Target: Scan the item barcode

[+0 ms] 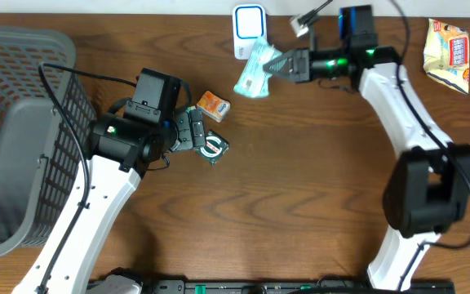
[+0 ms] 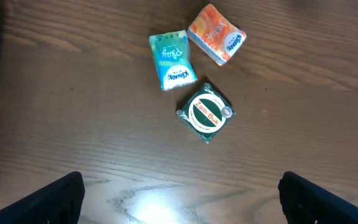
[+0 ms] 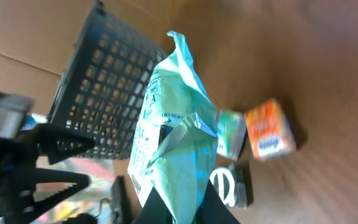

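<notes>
Green packet (image 1: 254, 75) — just beside scanner (image 1: 249, 24)

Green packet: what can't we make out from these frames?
- Barcode: overhead, the packet is too small; right wrist, print blurred, partly under a fold.
- Packet's lower end: right wrist, behind the right gripper and cut by the bottom edge.
- Packet to scanner: overhead, they overlap; contact unclear.
</notes>
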`<state>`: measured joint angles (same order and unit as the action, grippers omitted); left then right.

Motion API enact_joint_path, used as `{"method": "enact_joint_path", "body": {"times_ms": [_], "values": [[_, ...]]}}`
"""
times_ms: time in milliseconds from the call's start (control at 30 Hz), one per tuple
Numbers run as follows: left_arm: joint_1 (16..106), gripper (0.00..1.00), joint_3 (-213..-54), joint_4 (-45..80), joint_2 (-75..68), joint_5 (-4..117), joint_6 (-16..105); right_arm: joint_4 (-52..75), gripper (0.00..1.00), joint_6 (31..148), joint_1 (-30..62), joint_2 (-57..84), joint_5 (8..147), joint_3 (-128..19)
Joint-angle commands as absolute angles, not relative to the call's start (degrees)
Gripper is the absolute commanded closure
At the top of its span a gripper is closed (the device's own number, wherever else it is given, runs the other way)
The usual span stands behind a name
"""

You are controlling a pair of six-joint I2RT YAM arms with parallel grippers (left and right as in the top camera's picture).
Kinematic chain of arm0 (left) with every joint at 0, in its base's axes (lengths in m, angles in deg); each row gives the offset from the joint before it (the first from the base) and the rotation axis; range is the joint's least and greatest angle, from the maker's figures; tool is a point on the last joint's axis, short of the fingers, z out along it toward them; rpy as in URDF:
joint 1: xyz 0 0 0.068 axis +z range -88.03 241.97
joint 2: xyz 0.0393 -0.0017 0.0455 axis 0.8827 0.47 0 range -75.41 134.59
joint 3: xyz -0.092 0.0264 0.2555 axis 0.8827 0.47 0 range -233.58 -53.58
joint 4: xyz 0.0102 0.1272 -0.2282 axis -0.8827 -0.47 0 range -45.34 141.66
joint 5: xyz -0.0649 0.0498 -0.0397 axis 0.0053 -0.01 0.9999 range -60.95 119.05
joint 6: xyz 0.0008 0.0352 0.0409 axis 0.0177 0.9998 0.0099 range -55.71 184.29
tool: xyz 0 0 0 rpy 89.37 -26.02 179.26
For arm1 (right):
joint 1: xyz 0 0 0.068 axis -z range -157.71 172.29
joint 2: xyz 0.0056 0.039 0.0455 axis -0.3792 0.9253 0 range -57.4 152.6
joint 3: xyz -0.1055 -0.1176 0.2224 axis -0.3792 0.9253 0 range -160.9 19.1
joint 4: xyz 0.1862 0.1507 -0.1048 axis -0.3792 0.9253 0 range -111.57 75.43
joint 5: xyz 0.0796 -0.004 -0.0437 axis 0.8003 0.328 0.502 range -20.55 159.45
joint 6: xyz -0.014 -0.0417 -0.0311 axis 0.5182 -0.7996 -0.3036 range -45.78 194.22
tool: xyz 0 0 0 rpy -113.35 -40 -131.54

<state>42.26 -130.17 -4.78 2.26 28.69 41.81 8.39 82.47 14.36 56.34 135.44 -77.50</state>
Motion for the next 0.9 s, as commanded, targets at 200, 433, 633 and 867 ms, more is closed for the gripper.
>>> {"method": "enact_joint_path", "body": {"times_ms": [200, 433, 633, 867], "values": [[42.3, 0.02, -131.0, -4.9, 2.1, 28.1, 42.1, 7.6, 0.99, 81.4, 14.8, 50.2, 132.8, -77.6], [42.3, 0.02, -131.0, -4.9, 2.1, 28.1, 42.1, 7.8, 0.99, 83.2, 14.7, 50.2, 133.7, -77.6], [42.3, 0.02, -131.0, -4.9, 2.1, 28.1, 42.1, 7.8, 0.99, 83.4, 14.7, 50.2, 133.4, -77.6], [42.3, 0.02, -131.0, -4.9, 2.1, 28.1, 42.1, 7.8, 0.99, 83.4, 14.3, 50.2, 131.4, -77.6]]}}
